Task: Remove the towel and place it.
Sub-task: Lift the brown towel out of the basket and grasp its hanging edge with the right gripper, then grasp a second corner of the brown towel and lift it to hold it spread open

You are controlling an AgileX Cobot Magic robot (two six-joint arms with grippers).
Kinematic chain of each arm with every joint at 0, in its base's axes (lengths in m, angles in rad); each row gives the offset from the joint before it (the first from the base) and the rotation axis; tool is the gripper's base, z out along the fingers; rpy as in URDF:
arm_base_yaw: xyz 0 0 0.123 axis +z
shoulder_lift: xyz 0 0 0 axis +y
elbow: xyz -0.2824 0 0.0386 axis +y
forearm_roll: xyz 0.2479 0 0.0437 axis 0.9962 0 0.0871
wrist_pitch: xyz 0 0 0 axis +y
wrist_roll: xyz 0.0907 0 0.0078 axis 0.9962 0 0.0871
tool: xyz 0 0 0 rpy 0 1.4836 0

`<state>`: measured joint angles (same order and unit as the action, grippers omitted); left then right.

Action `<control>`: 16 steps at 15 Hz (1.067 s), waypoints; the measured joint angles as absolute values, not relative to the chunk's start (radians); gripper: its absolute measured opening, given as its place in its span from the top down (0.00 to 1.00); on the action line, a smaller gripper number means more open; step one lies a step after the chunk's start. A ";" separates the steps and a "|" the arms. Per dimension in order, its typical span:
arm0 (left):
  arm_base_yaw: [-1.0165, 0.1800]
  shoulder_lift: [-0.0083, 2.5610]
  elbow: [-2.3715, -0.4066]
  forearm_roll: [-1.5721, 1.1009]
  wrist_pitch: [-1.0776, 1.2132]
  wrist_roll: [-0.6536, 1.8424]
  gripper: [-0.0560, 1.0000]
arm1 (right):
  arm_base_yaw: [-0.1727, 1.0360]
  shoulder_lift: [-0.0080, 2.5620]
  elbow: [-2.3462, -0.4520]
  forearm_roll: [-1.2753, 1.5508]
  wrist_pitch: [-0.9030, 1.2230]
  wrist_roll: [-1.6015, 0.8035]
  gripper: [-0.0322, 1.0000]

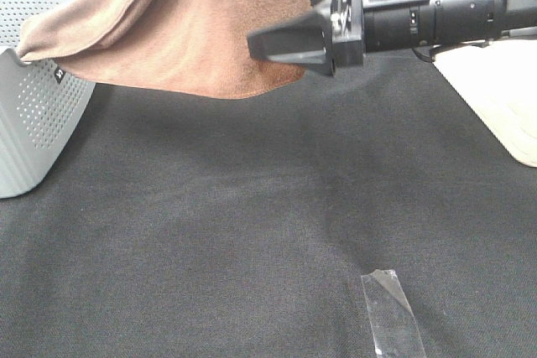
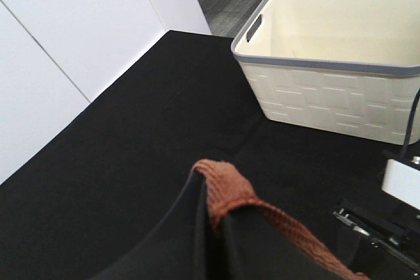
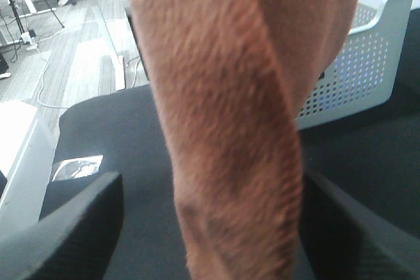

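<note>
- Exterior high view, nearest: a strip of clear tape (image 1: 390, 312) lies flat on the black tabletop (image 1: 210, 232).
- Farther back, the right arm reaches in level from the right side. The right pincer (image 1: 273, 44) points left, right at the lower edge of the towel (image 1: 185, 31).
- The brown towel hangs in the air above the tabletop, and one end trails over by the grey perforated basket (image 1: 33, 115) on the left.
- Right wrist view now: the fingers (image 3: 65, 227) stand wide apart, and the towel drops straight down between them.
- Left wrist view: the left pincer (image 2: 211, 227) has its jaws together, clamped on a fold of the towel and holding it clear of the tabletop.
- Beyond that, a cream basket (image 2: 328, 63) stands upright on the far part of the tabletop.
</note>
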<state>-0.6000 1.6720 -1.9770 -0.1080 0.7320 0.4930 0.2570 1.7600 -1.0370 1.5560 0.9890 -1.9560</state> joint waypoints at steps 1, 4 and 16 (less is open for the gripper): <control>-0.600 1.672 -1.977 -0.104 0.732 0.491 0.95 | 0.257 1.760 -1.037 1.539 0.985 -1.950 0.28; -0.600 1.672 -1.977 -0.099 0.732 0.491 0.95 | 0.257 1.760 -1.037 1.506 0.969 -1.949 0.42; -0.600 1.672 -1.978 -0.046 0.895 0.488 0.95 | 0.257 1.697 -1.132 1.310 0.930 -1.394 0.96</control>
<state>-0.6000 1.6720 -1.9780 -0.0460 0.8950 0.4880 0.2570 1.6970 -1.1320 1.3100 0.9300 -1.3940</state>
